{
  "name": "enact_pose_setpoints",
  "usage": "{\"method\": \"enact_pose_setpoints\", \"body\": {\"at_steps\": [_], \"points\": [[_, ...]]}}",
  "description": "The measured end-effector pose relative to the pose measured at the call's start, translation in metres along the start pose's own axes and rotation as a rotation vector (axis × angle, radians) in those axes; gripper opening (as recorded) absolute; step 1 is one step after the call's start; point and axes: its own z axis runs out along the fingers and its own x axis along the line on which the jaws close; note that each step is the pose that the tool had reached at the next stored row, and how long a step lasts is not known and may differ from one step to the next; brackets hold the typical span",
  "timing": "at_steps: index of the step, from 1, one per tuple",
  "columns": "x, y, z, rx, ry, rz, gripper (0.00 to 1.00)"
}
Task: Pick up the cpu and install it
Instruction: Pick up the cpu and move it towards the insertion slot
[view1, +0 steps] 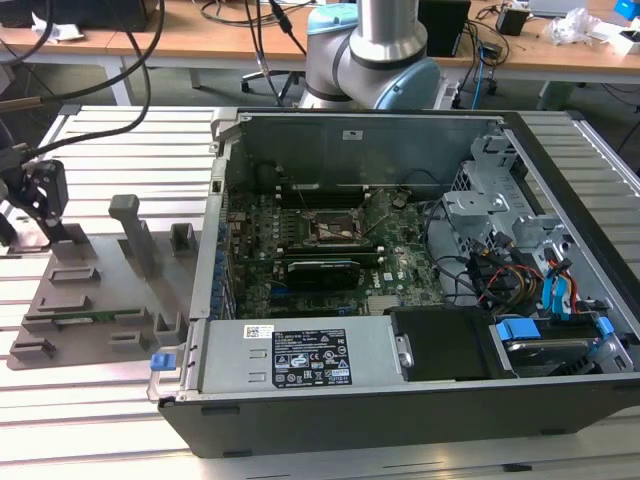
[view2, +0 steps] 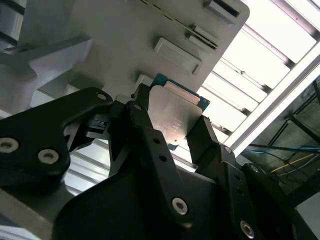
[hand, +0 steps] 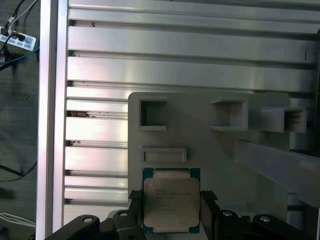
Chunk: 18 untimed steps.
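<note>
The cpu (hand: 171, 201), a silver-topped square chip with a green rim, sits between my gripper's (hand: 171, 199) two black fingers (hand: 134, 198), which press on its opposite edges. In the second wrist view the cpu (view2: 172, 112) is also clamped in the gripper (view2: 172, 129), just above the grey holder plate (view2: 150, 30). In the exterior view the gripper (view1: 42, 198) is over the far left end of the holder plate (view1: 100, 290), well away from the open computer case (view1: 400, 290). The black metal-framed socket (view1: 337, 230) lies on the motherboard inside the case.
The holder plate carries upright grey posts (view1: 133, 232) and small pockets (hand: 152, 113). It rests on a slatted aluminium table (hand: 190, 55). Inside the case are drive cages and cables (view1: 520, 260) and a power supply (view1: 300, 355). The arm's base (view1: 375, 55) stands behind the case.
</note>
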Motion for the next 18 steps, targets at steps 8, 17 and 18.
{"method": "enact_pose_setpoints", "body": {"at_steps": [8,17,18], "points": [[-0.0002,-0.0003,-0.0103,0.0000,0.0000,0.000,0.55],[-0.0005,-0.0007,-0.0204,0.0000,0.0000,0.000,0.55],[-0.0005,-0.0007,-0.0213,0.0000,0.0000,0.000,0.55]]}}
